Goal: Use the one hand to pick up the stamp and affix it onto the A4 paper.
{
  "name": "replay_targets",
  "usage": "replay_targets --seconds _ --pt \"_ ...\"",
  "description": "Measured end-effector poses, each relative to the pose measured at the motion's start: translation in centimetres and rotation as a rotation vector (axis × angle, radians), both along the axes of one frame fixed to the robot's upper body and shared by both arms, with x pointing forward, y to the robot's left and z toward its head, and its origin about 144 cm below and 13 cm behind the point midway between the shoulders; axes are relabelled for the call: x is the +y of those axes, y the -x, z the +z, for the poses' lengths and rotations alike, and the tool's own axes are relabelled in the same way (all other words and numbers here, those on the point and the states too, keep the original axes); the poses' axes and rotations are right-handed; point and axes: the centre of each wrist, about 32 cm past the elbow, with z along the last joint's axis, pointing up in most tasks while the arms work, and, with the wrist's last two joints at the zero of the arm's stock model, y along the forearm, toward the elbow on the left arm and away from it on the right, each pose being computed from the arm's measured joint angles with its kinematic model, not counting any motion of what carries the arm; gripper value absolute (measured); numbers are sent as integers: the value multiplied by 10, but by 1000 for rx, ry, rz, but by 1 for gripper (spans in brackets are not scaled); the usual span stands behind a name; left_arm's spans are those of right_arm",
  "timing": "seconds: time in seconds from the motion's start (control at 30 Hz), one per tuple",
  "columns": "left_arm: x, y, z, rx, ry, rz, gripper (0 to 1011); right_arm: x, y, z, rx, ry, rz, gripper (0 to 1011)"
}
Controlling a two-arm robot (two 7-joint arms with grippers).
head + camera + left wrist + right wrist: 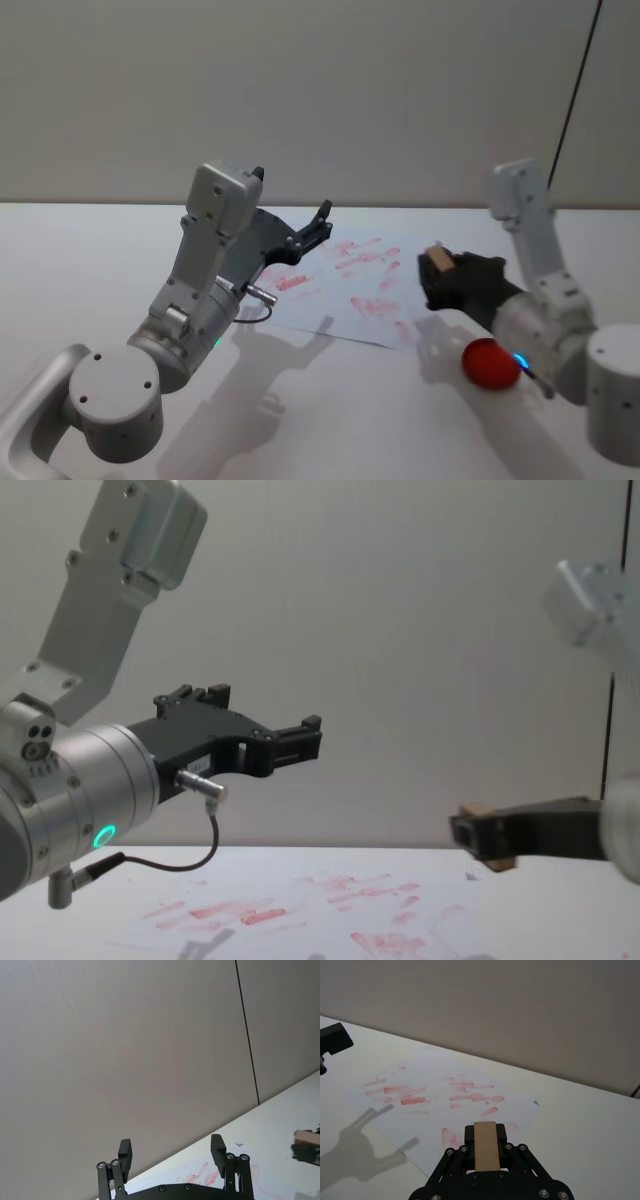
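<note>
We've got the stamp (486, 1145) clamped in the right gripper (440, 270), raised over the A4 paper (445, 1095) — pressing down remains; left gripper (172, 1157) hangs open.

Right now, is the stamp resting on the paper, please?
No, the right pincer holds the stamp in the air above the paper.

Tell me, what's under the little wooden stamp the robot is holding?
The stamp, clamped in the right gripper, hangs above the edge of the A4 paper with its red marks. The stamp's inked underside is hidden.

Lab: bare white table (330, 420), plain wall (320, 90)
</note>
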Motion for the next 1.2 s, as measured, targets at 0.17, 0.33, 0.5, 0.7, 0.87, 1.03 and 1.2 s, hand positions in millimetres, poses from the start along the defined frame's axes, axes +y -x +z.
replay_targets --seconds 0.17,0.33,0.5,0.7,0.87,1.03,1.2 --pt "0 0 0 0 0 0 1002 -14 12 3 20 8 -20 219" --pt "0 0 0 0 0 0 1002 -28 23 3 44 32 -37 219" --pt "0 0 0 0 0 0 1003 -38 31 1 62 59 -46 219" --pt "0 0 0 0 0 0 1002 -42 34 -1 77 81 -41 219" --pt "0 0 0 0 0 0 1002 -44 35 -4 85 101 -33 219" --pt "0 0 0 0 0 0 1002 -44 35 -8 95 119 -25 219" --pt "0 0 0 0 0 0 1002 -43 33 -14 109 144 -18 219"
